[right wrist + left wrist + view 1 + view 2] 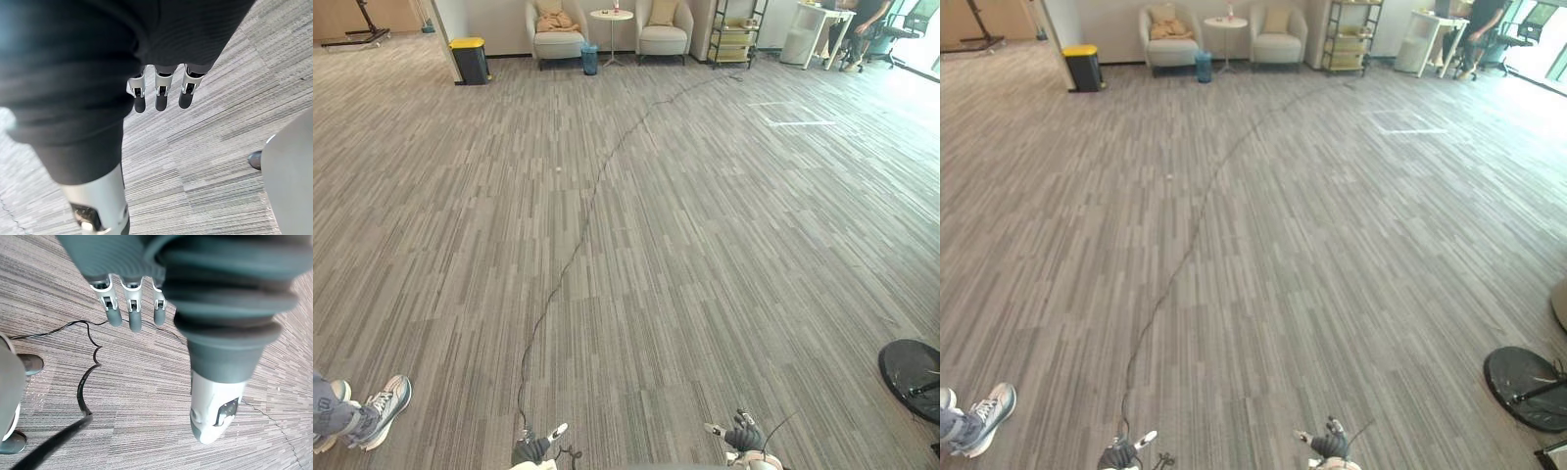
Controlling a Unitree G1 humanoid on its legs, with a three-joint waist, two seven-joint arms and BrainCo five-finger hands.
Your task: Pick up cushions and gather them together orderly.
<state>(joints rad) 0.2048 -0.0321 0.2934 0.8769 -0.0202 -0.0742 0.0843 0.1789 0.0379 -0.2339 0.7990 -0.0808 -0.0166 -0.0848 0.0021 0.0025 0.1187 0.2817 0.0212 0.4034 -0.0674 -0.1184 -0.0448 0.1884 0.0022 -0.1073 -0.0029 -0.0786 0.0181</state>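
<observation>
2 tan square fabric cushions sit at the far end of the room, 1 per chair. Left cushion leans on the backrest of the left light-grey upholstered armchair. Right cushion stands upright against the backrest of the right light-grey armchair. A crumpled tan bundle also lies on the left chair's seat, just below its cushion; can't tell if it is a cushion or a throw.

Both hands are well apart from the cushions, at the near edge of the head views. Left hand is low over the carpet. Its fingers are straight and hanging down with nothing in them. Right hand is at the same height. Its fingers are also straight and relaxed, with no contact with anything.

- Small round white side table stands between the 2 armchairs, with a small blue bin on the floor just beside it.
- Black bin with yellow lid is left of the chairs, near the wall corner.
- Dark metal open shelf rack is right of the right armchair.
- White desk is further right, with a person seated next to it.
- Grey striped carpet floor covers the whole stretch between hands and chairs.
- Black round disc base lies on the carpet at the near right.
- A person's grey sneakers show at the near left.
</observation>
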